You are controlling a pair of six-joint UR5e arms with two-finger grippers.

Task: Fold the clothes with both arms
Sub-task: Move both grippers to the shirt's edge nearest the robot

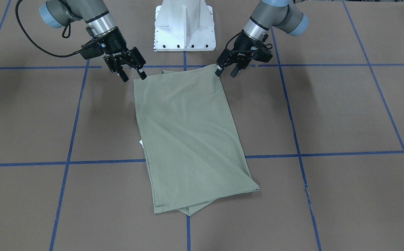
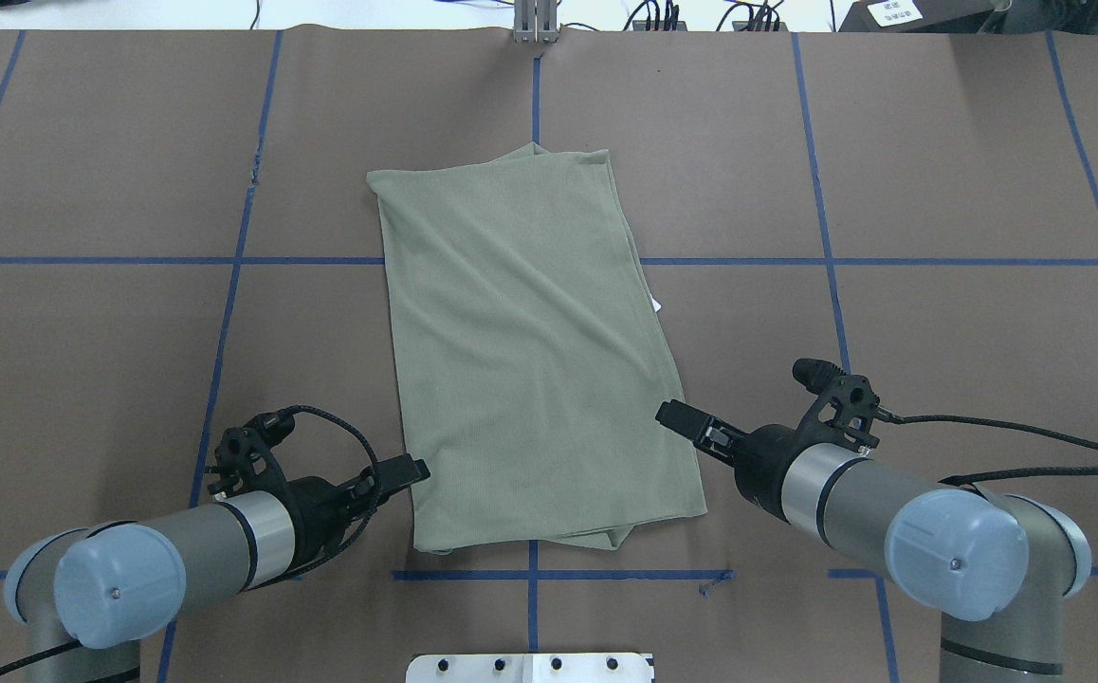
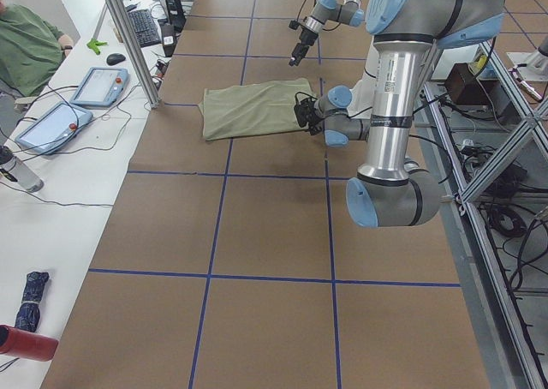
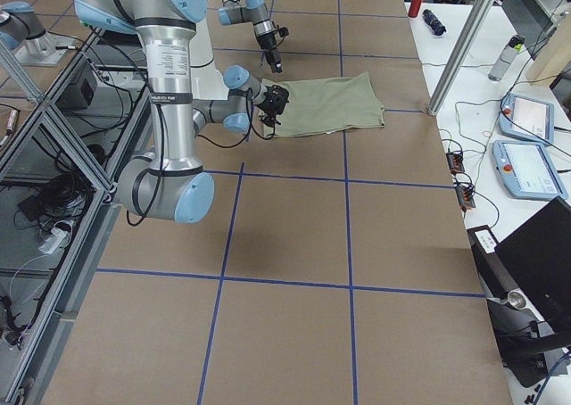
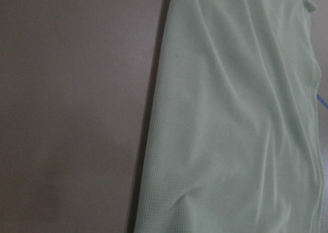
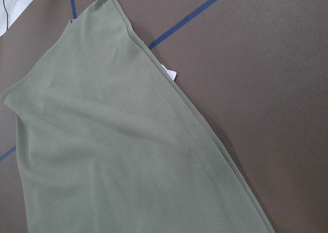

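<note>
The clothes are one sage-green shirt (image 1: pixel 191 139) (image 2: pixel 530 351), lying folded into a long flat rectangle in the middle of the table. A white tag (image 1: pixel 141 142) (image 6: pixel 169 73) peeks out from under one long edge. My left gripper (image 1: pixel 226 74) (image 2: pixel 411 470) stands open at the shirt's near corner on my left, one finger right at the cloth edge. At the other near corner my right gripper (image 1: pixel 133 76) (image 2: pixel 672 415) is open too, with nothing between its fingers. Each wrist view shows shirt fabric (image 5: pixel 236 115) (image 6: pixel 118 156) and table.
The brown table surface (image 1: pixel 345 111) is marked with blue tape lines. The white pedestal base (image 1: pixel 184 26) stands just behind the shirt's near end. Side benches carry tablets (image 3: pixel 98 85) (image 4: pixel 526 169) beside a metal post (image 3: pixel 128 38); a seated person (image 3: pixel 26 46) is at one.
</note>
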